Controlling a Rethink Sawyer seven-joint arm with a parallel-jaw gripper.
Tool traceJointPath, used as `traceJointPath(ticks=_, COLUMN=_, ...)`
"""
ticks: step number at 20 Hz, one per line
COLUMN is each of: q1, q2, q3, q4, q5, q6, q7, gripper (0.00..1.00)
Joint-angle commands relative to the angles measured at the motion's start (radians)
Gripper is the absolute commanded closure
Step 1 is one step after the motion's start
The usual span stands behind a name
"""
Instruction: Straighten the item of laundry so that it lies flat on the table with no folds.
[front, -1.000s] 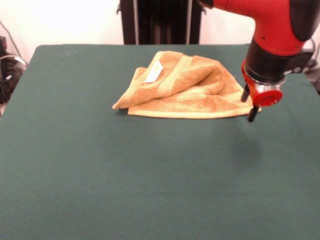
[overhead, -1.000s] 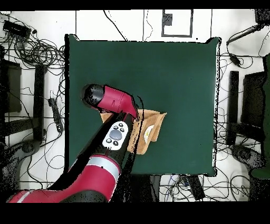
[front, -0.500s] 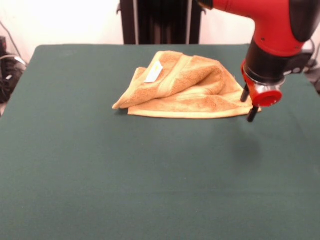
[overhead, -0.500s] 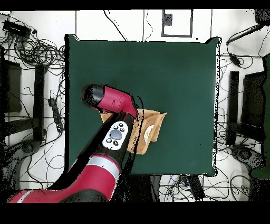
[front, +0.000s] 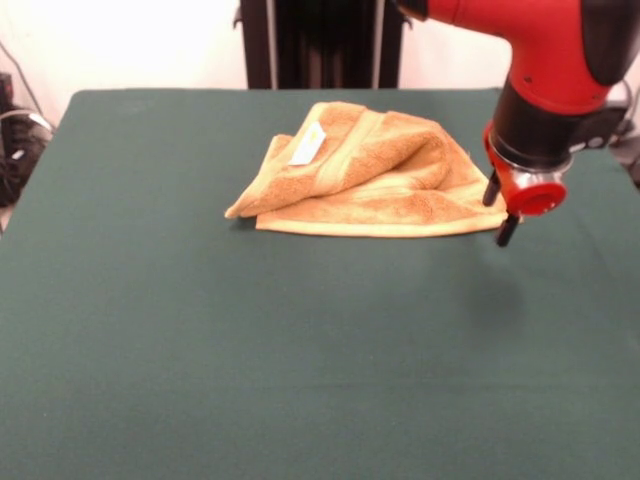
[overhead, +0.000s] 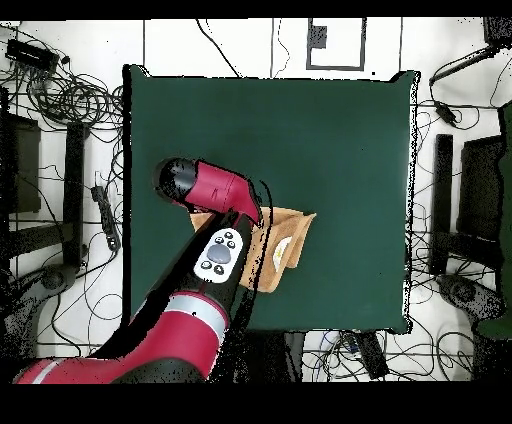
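The golden-orange towel (front: 370, 175) lies crumpled and folded over itself at the far middle of the green table (front: 300, 350). Its white label (front: 308, 145) faces up on the left fold. My gripper (front: 499, 210) hangs from the red and black arm at the towel's right corner. Its two black fingers (front: 507, 230) stand apart, open and holding nothing. In the overhead view the arm (overhead: 215, 255) covers the left part of the towel (overhead: 287, 236), and the gripper is hidden under the arm.
Cables and equipment (overhead: 60, 90) surround the table on the floor. A black pedestal (front: 325, 45) stands behind the table's far edge. The towel lies near the table edge on the robot's side.
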Motion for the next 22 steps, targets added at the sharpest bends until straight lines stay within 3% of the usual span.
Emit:
traceJointPath(ticks=1, q1=0.023, q2=0.079, q3=0.094, q4=-0.03, q5=0.016, q6=0.077, q7=0.212, gripper=0.0)
traceJointPath(ticks=14, q1=0.022, q2=0.152, q3=0.085, q4=-0.097, q5=0.039, q6=-0.004, q7=0.239, gripper=0.0)
traceJointPath(ticks=22, q1=0.023, q2=0.122, q3=0.085, q4=-0.06, q5=0.046, q6=-0.001, q7=0.228, gripper=0.0)
